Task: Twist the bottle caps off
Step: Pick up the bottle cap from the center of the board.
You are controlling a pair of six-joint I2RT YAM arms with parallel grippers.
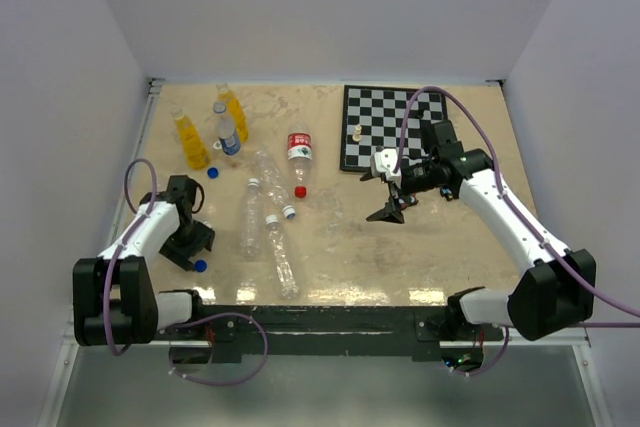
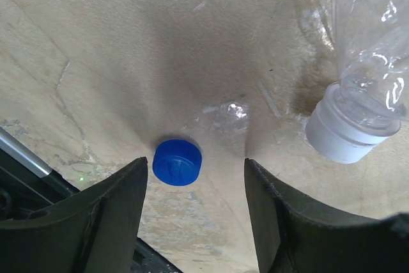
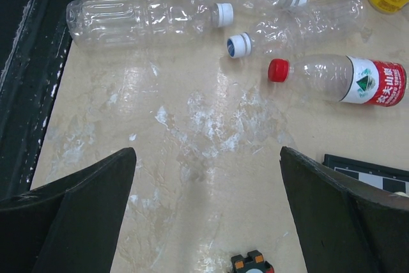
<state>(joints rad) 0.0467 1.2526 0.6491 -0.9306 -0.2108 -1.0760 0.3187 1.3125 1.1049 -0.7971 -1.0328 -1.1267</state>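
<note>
blue cap (image 2: 177, 162) of smooth matt plastic, clear bottle (image 2: 364, 43) formed of glossy crinkled plastic, table (image 3: 211, 158) surfaced in scuffed, faintly glossy beige, left gripper (image 2: 193, 164) moulded matt black

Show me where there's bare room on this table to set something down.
Bare tabletop lies between the lying clear bottles and the right gripper, below the chessboard. The left side is crowded with standing bottles and loose blue caps.

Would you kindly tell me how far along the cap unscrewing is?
Done: one small blue ribbed plastic cap lies loose by the standing orange bottles. In hand: a second blue cap sits untouched between the open fingers of the left gripper; the right gripper is open, empty. Left: three clear plastic bottles lying flat and the red-labelled bottle are capped; the standing bottles' tops are unclear.
</note>
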